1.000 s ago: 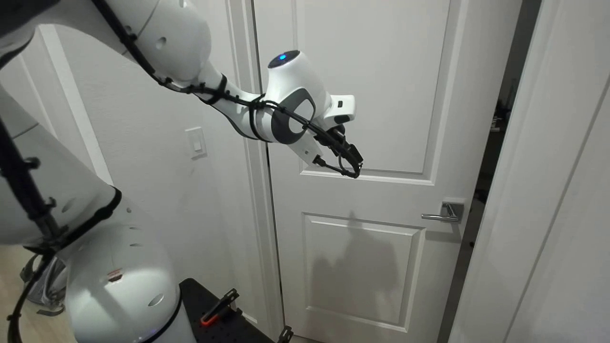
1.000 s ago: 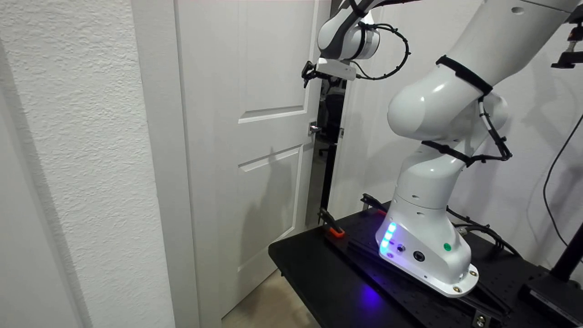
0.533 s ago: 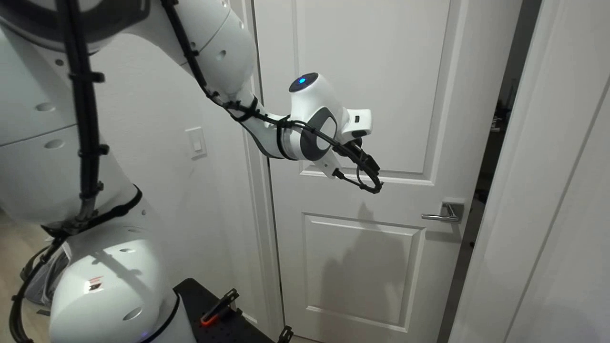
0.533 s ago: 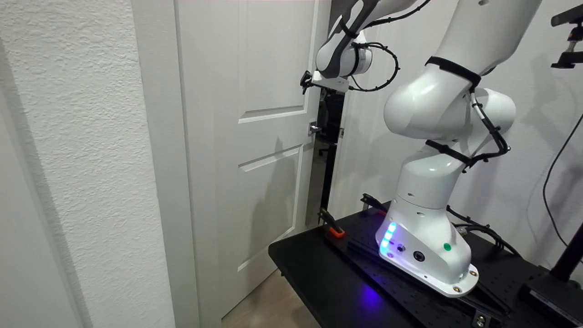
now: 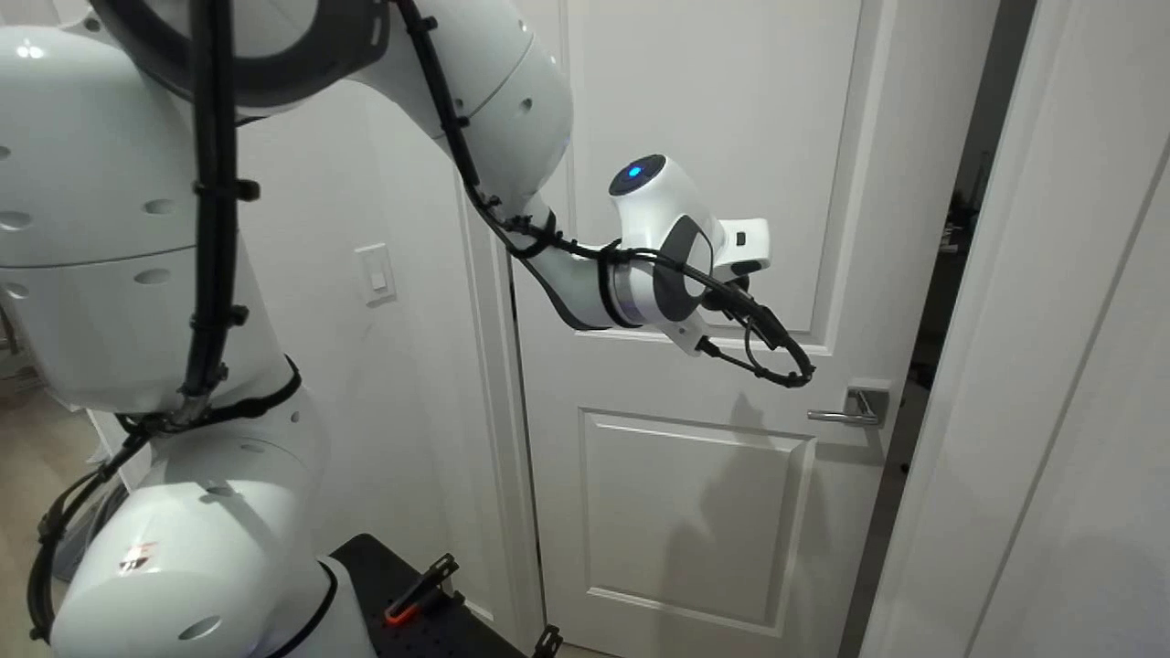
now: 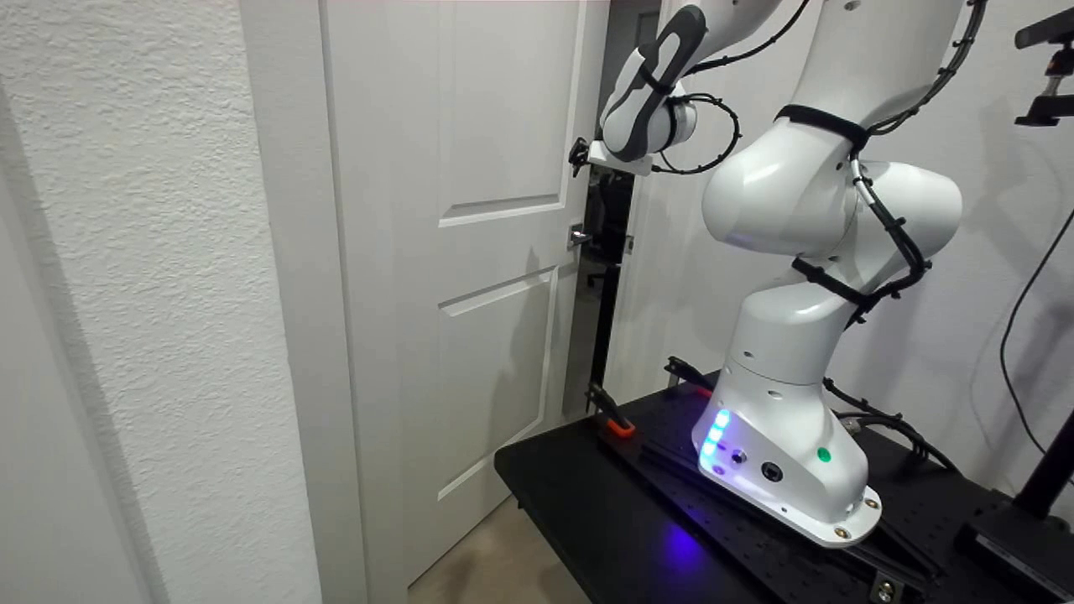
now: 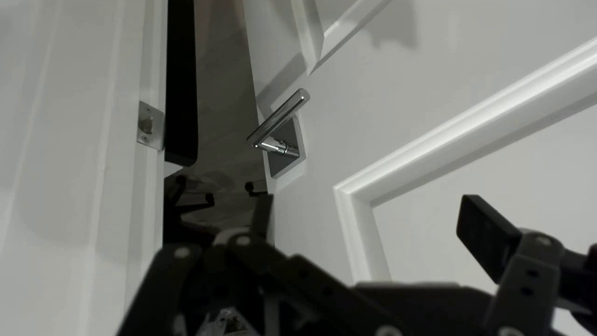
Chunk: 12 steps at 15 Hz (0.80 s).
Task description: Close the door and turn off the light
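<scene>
The white panelled door (image 5: 695, 375) stands slightly ajar, with a dark gap along its handle side. Its silver lever handle (image 5: 845, 416) also shows in the other pictures, including the wrist view, where the handle (image 7: 280, 119) lies above and left of the fingers. My gripper (image 7: 371, 217) is open with nothing between its fingertips, facing the door's upper panel. In an exterior view the gripper (image 6: 579, 155) is above the handle, close to the door; whether it touches cannot be told. A white switch plate (image 5: 376, 274) is on the wall left of the door. The light itself is out of view.
A metal strike plate (image 7: 150, 126) sits on the door frame across the gap. The robot's base stands on a black table (image 6: 570, 495) with orange-tipped clamps (image 6: 619, 426) near its edge. Loose black cables (image 5: 777, 366) hang round the wrist.
In an exterior view the arm has swung right and down, bringing my gripper nearer the door handle. The door has not visibly moved, and the gripper has stayed open.
</scene>
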Motion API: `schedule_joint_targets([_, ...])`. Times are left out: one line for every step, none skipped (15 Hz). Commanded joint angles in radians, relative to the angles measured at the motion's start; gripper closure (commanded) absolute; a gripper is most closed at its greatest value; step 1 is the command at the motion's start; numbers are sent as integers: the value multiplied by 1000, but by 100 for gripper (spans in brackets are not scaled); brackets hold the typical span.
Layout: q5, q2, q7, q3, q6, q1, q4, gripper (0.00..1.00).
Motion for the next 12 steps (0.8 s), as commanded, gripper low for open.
schedule_joint_targets([-139,51,144,-49,-7,-4,93,0])
schedule_joint_targets([-187,56,200,-78,-13,8,114,0])
schedule_joint_targets([-237,65,261,-104,-27,23,139,0])
schedule_joint_targets([-293,75,326,-128,-42,38,166,0])
schedule_joint_targets([-349,90,387,-148,-55,55,193,0])
schedule_joint_targets([-389,118,438,-155,-76,75,223,0])
schedule_joint_targets([-434,146,493,-165,-94,96,253,0])
schedule_joint_targets([-469,181,545,-171,-114,120,285,0])
schedule_joint_targets([-505,211,596,-178,-133,145,313,0])
schedule_joint_targets([-548,244,651,-192,-149,174,344,0])
schedule_joint_targets([-593,278,710,-210,-166,209,378,0])
schedule_joint_targets([-635,313,765,-228,-176,239,408,0])
